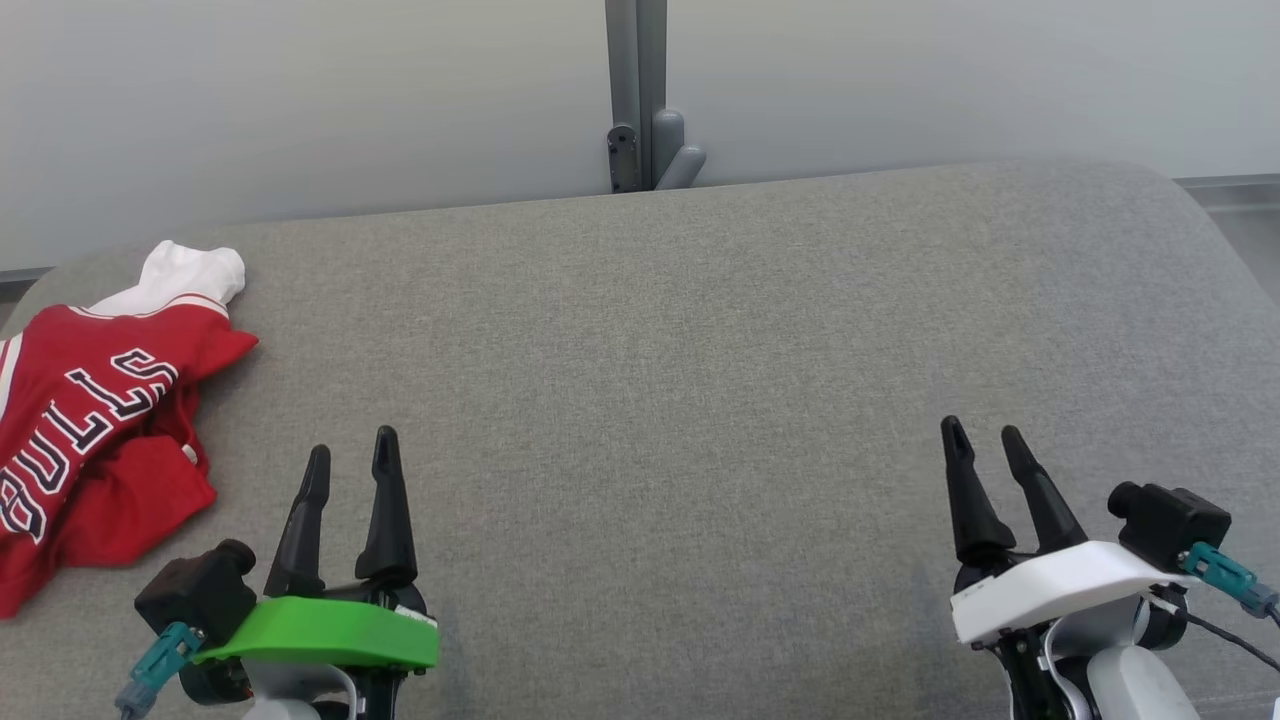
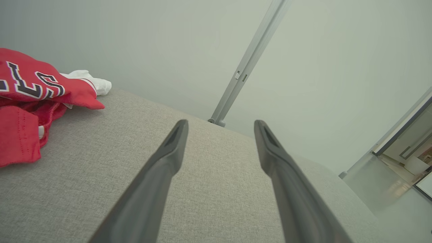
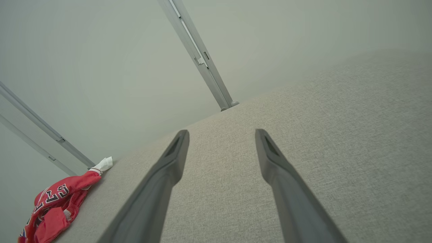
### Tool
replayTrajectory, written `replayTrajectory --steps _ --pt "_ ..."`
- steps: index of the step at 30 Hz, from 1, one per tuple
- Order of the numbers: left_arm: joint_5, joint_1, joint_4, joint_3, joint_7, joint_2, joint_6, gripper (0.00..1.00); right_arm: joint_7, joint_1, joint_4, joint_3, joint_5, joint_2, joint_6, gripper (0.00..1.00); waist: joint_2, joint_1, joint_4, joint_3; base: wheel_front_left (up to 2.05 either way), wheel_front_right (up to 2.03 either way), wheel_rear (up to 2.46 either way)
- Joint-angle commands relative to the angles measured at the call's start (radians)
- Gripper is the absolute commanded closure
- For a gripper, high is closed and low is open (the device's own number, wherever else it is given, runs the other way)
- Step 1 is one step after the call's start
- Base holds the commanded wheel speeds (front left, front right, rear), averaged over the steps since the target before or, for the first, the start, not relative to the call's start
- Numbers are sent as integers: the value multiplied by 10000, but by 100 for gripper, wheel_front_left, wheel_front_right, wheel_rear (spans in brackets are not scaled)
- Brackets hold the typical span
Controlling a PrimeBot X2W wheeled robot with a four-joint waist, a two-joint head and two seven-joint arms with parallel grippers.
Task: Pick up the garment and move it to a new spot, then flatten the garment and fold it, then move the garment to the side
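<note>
The garment (image 1: 95,430) is a red jersey with black-and-white lettering and a white part at its far end, lying crumpled at the left edge of the grey cushioned surface (image 1: 680,380). It also lies at the left of the left wrist view, garment (image 2: 27,101), and at the lower left of the right wrist view, garment (image 3: 57,204). My left gripper (image 1: 352,452) hovers open just right of the jersey, with nothing between its fingers. Far to the right my right gripper (image 1: 985,432) stands open and empty as well. Both sets of fingers (image 2: 158,175) (image 3: 158,182) are spread over bare fabric.
A pale wall runs behind the surface, with a grey vertical post (image 1: 637,95) and its fittings at the back middle. The surface's rounded corner falls off at the far right (image 1: 1190,200). A glazed partition shows at the right in the left wrist view (image 2: 401,141).
</note>
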Motion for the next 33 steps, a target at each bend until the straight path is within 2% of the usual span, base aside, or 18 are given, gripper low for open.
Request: replayTrajectory --steps 1,14,33 --pt "205 -99 -145 6 -88 44 57 0 -121 -8 -117 121 -235 -60 4 0 0 -1 8 -5 0 0 0" --pt "1482 -5 -171 -131 -292 49 392 0 -549 25 -233 603 -1624 -75 4 0 0 -1 46 -50 0 0 0" --pt "3230 140 96 -405 -544 60 384 0 -1092 296 -310 931 -3126 -98 5 0 0 -1 66 -233 0 0 0"
